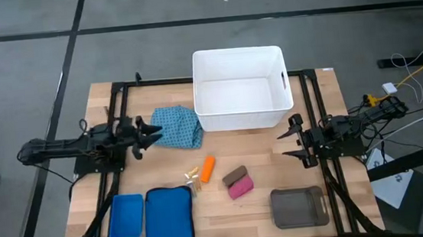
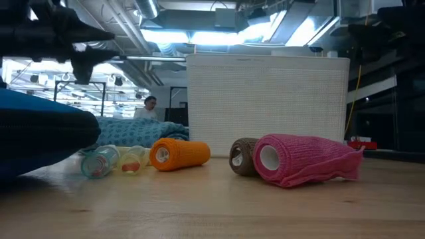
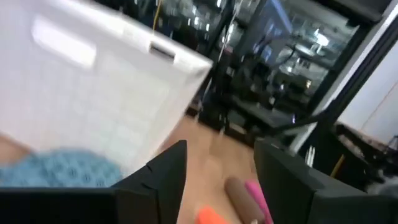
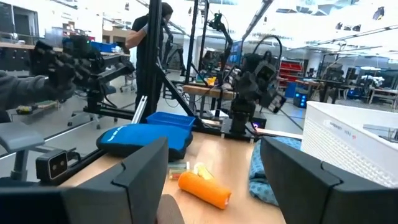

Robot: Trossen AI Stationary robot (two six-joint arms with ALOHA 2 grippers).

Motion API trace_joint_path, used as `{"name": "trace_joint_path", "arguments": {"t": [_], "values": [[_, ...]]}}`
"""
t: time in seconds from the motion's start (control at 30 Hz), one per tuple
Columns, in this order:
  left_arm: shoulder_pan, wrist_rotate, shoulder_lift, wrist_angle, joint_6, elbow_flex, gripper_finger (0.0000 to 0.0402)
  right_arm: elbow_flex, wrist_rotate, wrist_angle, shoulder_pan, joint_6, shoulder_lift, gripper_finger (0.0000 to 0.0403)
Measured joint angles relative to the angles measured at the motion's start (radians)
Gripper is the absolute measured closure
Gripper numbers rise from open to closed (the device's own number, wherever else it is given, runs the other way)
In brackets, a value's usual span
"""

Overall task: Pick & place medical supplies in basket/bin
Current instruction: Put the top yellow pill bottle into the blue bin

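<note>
In the high view, the deep white rectangular plastic tub [image 1: 240, 89] sits at the upper middle of the wooden bench [image 1: 323, 170], with nothing visible inside it. The soft teal patterned cloth bundle [image 1: 178, 126] lies just left of the tub, and the left claw [image 1: 153, 131] hovers at the bundle's left edge with its fingers spread and nothing between them. The right claw [image 1: 287, 146] hangs at the right of the frame, below the tub's lower right corner, also spread wide and empty. At the lower middle lie the orange cylinder roll [image 1: 207, 169], the tiny yellowish vials [image 1: 191, 175] just to its left, and the pink gauze roll [image 1: 240, 186] touching a brown roll [image 1: 234, 175] to the right. A large blue zip pouch with a white logo [image 1: 168, 218] and a flat blue tray [image 1: 126, 216] lie at the lower left, a grey rectangular tray [image 1: 299, 206] at the lower right. In the low view, the vials [image 2: 113, 160], orange roll [image 2: 178, 153], brown roll [image 2: 242, 157] and pink roll [image 2: 299, 159] line up across the middle in front of the white tub [image 2: 265, 99], with the teal cloth [image 2: 136, 131] behind at the left. In the left wrist view, the left claw's two dark fingers [image 3: 165, 177] stand apart, the teal cloth [image 3: 59, 168] at the lower left against the tub [image 3: 93, 93]. In the right wrist view, the right claw's fingers [image 4: 143, 171] stand apart, the orange roll [image 4: 204, 189] lying between them farther off, and the blue pouch [image 4: 143, 138] at the left centre.
</note>
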Motion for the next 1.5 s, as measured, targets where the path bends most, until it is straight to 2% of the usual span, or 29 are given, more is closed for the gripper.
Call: {"name": "trace_joint_path", "arguments": {"t": [0.13, 0.27, 0.43, 0.63, 0.73, 1.07, 1.3, 1.5], "values": [[-0.071, -0.076, 0.184, 0.124, 0.049, 0.011, 0.0184, 0.0, 0.0, 0.0, 0.0, 0.029, 0.0, 0.0147], [-0.132, -0.102, 0.404, 0.125, 0.094, 0.138, 0.0157, 0.0, 0.004, -0.001, 0.0, 0.063, 0.0, 0.0147], [-0.175, -0.161, 0.705, -0.124, 0.151, 0.394, 0.0146, 0.0, 0.047, -0.001, 0.0, 0.124, 0.0, 0.0147], [-0.158, -0.155, 0.995, -0.486, 0.023, 0.673, 0.0146, 0.0, 0.046, -0.008, 0.0, 0.19, 0.0, 0.0147], [-0.164, -0.151, 1.114, -0.591, 0.011, 0.779, 0.0146, 0.0, 0.044, -0.019, 0.0, 0.199, 0.001, 0.0147], [-0.172, -0.065, 1.394, -0.869, -0.029, 1.049, 0.0146, 0.0, 0.044, -0.053, 0.0, 0.202, 0.002, 0.0147], [-0.198, -0.015, 1.512, -0.898, -0.049, 1.124, 0.0146, 0.0, 0.044, -0.101, 0.0, 0.235, 0.002, 0.0147], [-0.213, -0.009, 1.552, -0.934, -0.071, 1.141, 0.0146, 0.0, 0.044, -0.102, 0.0, 0.248, 0.002, 0.0147]]}}
